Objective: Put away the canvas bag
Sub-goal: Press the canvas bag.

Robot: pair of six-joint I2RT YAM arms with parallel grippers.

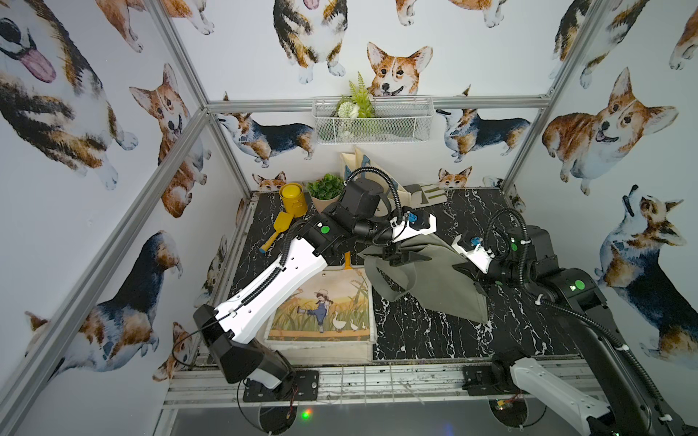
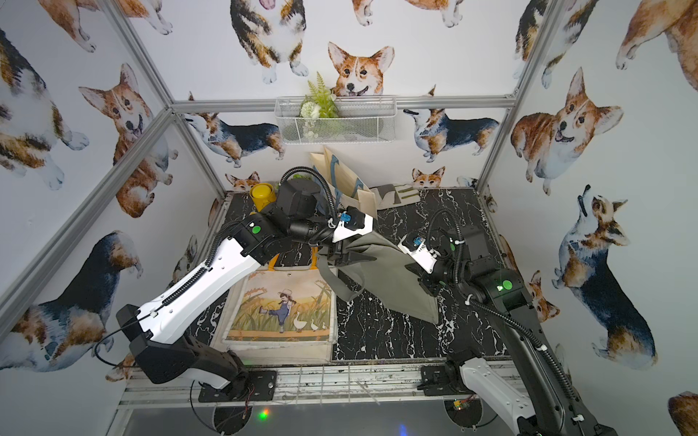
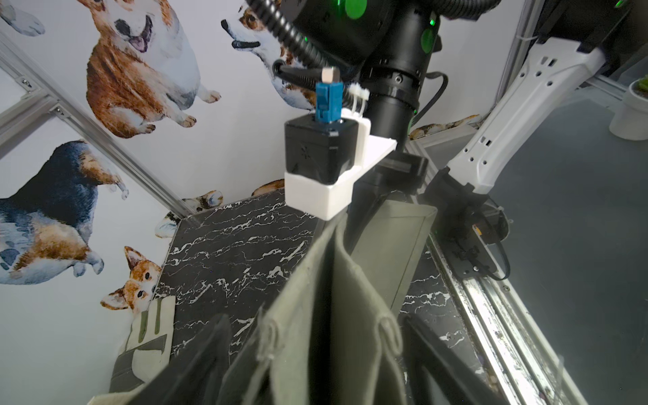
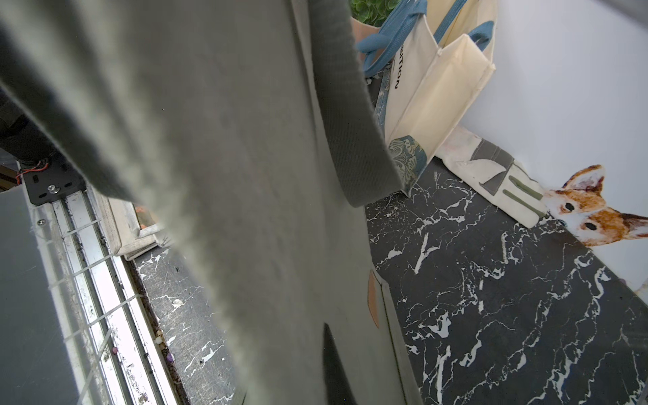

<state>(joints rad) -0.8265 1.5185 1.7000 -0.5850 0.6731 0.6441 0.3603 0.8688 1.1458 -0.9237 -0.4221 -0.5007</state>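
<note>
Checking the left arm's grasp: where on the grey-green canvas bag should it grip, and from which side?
Probably the top hem of the grey-green canvas bag, at the end away from the right gripper, from the left, nearly level: that rim stands up as a thin edge jaws can straddle; the body hangs slack.

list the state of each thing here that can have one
olive canvas bag, held up between both hands
left hand, astride the bag's top edge, grip unclear
right hand, shut on the bag's side
picture tote, lying flat
cream tote, standing upright
glove, lying flat
</note>
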